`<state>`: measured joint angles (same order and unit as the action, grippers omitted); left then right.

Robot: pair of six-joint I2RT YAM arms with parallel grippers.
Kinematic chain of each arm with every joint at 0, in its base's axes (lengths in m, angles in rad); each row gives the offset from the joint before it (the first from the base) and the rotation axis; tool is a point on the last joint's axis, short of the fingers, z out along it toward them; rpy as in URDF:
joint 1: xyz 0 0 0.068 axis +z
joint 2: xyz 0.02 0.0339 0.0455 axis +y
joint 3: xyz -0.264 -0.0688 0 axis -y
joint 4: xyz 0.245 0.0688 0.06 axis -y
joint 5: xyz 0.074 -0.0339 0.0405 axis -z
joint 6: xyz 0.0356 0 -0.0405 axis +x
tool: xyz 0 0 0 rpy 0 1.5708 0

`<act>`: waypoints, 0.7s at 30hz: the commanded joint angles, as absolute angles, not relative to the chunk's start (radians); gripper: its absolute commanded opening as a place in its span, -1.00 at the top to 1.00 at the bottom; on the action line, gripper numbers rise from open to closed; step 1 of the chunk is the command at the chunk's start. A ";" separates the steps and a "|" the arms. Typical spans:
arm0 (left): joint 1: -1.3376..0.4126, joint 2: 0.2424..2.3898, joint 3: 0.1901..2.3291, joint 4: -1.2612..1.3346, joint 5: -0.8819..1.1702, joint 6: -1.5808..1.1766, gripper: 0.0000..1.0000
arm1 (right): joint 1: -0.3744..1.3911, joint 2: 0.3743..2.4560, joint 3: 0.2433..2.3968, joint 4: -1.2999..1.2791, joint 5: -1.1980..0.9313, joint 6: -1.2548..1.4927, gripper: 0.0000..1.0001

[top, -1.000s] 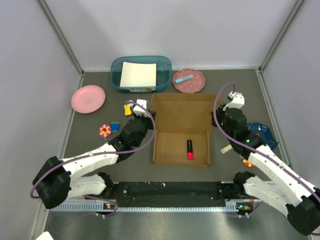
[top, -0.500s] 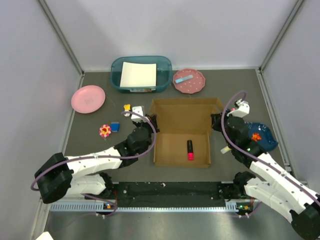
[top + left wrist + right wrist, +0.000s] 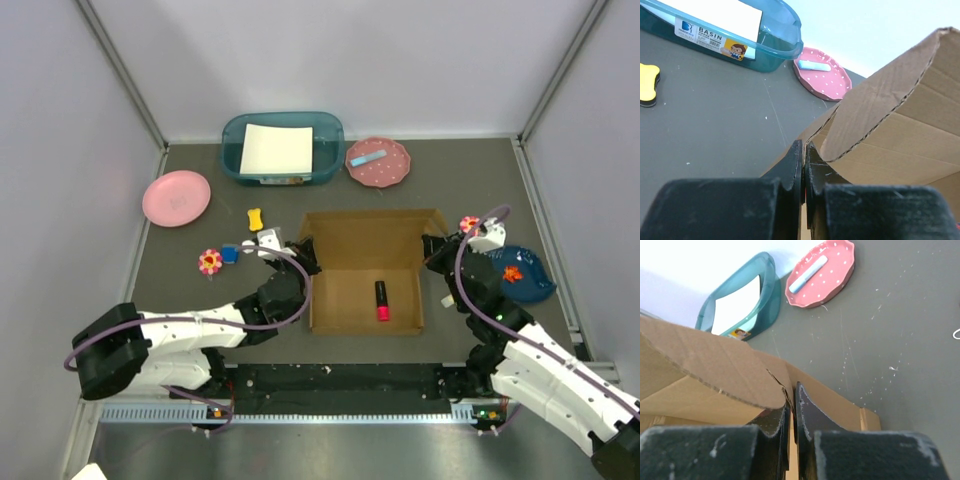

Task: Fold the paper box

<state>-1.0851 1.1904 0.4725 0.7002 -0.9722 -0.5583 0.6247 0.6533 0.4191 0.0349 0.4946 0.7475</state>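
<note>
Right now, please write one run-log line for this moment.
left tool: shut on box, left wall | right tool: shut on box, right wall | marker: inside box

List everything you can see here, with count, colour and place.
cardboard box: one, brown, centre
marker: one, red-black, inside box
bin: one, teal, far edge
sheet: one, white, in bin
plain plate: one, pink, far left
dotted plate: one, pink, right of bin
stick: one, pale blue, on dotted plate
dish: one, dark blue, right side
toy: one, orange, on dish
bone toy: one, yellow, left of box
flower toy: two, pink-yellow, left and right of box
block: one, blue, beside flower toy
left end effector: one, black, shut on box wall
right end effector: one, black, shut on box wall
</note>
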 commanded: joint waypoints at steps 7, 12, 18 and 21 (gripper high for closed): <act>-1.179 1.229 0.380 0.594 -0.988 -0.744 1.00 | 0.667 0.569 0.241 -0.276 0.509 0.834 1.00; -1.226 1.253 0.377 0.513 -1.008 -0.839 1.00 | 0.675 0.534 0.213 -0.308 0.512 0.853 1.00; -1.287 1.273 0.359 0.465 -1.045 -0.871 1.00 | 0.689 0.512 0.206 -0.333 0.509 0.867 1.00; -1.299 1.285 0.338 0.437 -1.052 -0.908 1.00 | 0.693 0.511 0.199 -0.344 0.509 0.885 1.00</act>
<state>-1.2449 1.2091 0.4175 0.7109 -1.1847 -0.8276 0.6666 0.4789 0.2893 0.0563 0.5285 0.8589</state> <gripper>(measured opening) 0.022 0.009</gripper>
